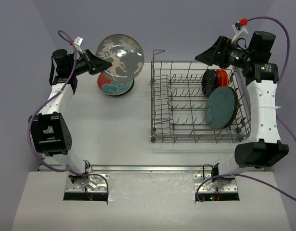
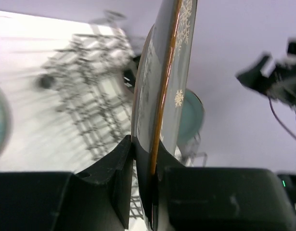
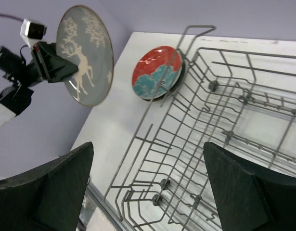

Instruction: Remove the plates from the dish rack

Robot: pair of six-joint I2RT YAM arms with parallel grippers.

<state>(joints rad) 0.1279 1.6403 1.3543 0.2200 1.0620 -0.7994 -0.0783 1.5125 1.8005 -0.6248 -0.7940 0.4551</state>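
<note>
Nearby, a red plate [image 1: 112, 87] is lying beside the rack [image 1: 160, 98]; left gripper [image 1: 104, 64] is clamping a deer plate [image 1: 121, 55] above it, right gripper [image 1: 202, 57] gaping above the rack.

Both arms the same build: left arm [image 1: 58, 103] and right arm [image 1: 263, 103] have white link shells and boxy black joint housings [image 1: 50, 134]. A purple cable [image 1: 34, 144] runs along each arm down to a bare metal base plate [image 1: 87, 185]. Small green and red lights there, probably status LEDs. Right wrist: red cap [image 1: 243, 21] at the cable end. Left wrist: white tag [image 1: 78, 42]. Gripper fingers [image 3: 56, 192] matte black, wedge-shaped.
</note>
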